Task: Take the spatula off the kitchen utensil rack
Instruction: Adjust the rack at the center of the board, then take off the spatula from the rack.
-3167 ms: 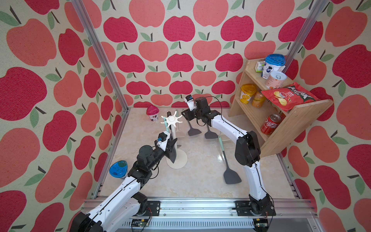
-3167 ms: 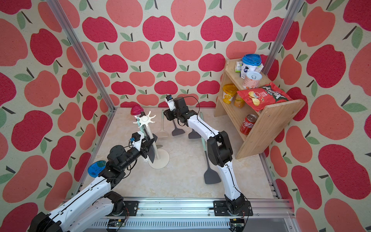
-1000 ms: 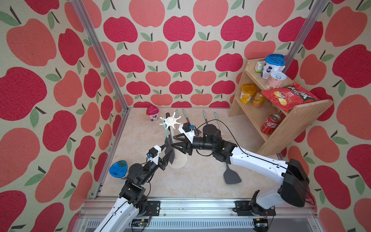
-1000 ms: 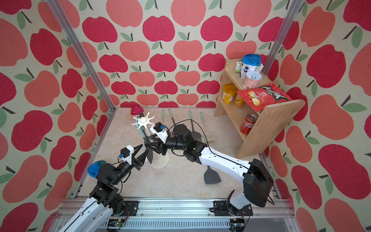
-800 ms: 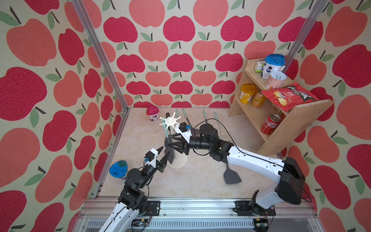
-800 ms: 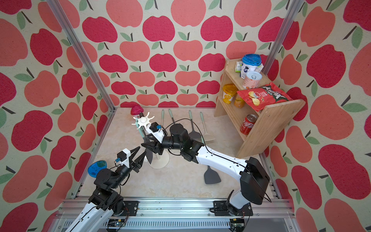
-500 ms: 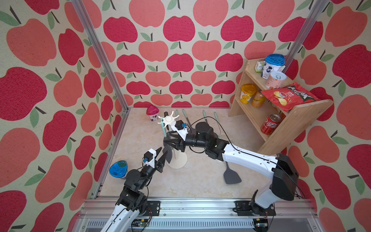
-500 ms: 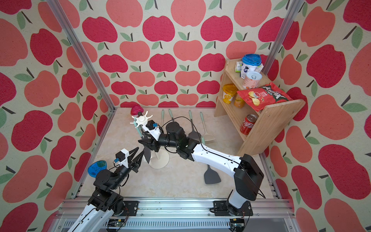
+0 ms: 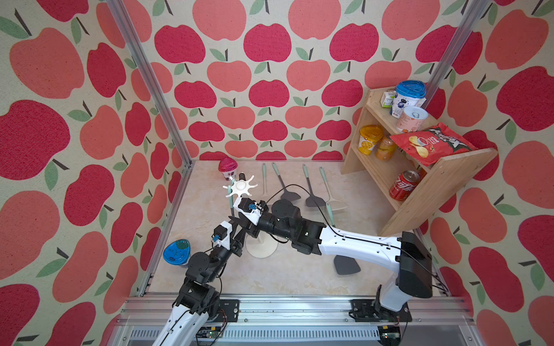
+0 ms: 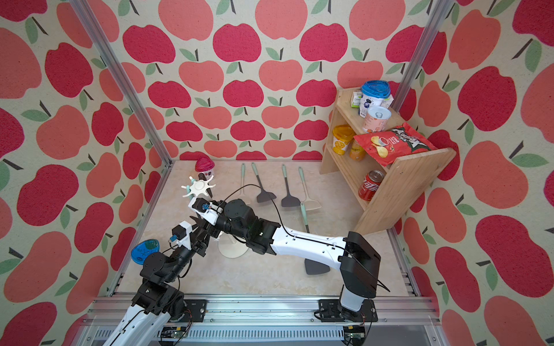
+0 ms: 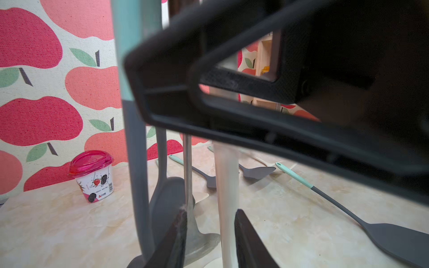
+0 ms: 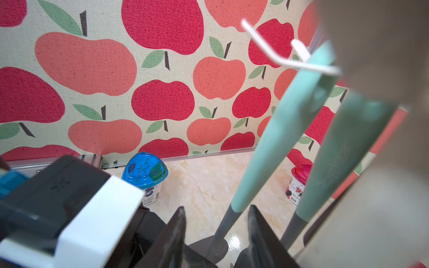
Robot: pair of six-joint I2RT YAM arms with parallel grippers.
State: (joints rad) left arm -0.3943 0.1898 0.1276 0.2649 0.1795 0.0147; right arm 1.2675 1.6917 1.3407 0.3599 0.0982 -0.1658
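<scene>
The cream-white kitchen utensil rack [image 9: 239, 186] stands left of the table's middle on its round base [image 9: 265, 250]. From its hook arm [image 12: 301, 62] hangs the spatula [image 12: 278, 130], mint handle above a thin grey shaft, also seen in a top view [image 9: 230, 199]. My right gripper [image 12: 217, 208] is open, with the grey shaft between its fingers and a gap on each side. A second mint-handled utensil [image 12: 343, 150] hangs beside it. My left gripper [image 11: 211, 210] is part open, short of the rack's pole [image 11: 226, 181]. The pole stands clear of both fingers.
Several spatulas [image 9: 287, 191] lie at the back of the table, and one more [image 9: 346, 265] lies beside my right arm. A red-lidded cup [image 9: 227, 167] stands behind the rack, a blue-lidded cup [image 9: 177, 253] at the left edge. A wooden shelf [image 9: 434, 185] with cans and chips fills the right.
My right gripper has moved left and up to the hanging utensils. My left gripper has moved back from the rack's pole and its jaws have widened.
</scene>
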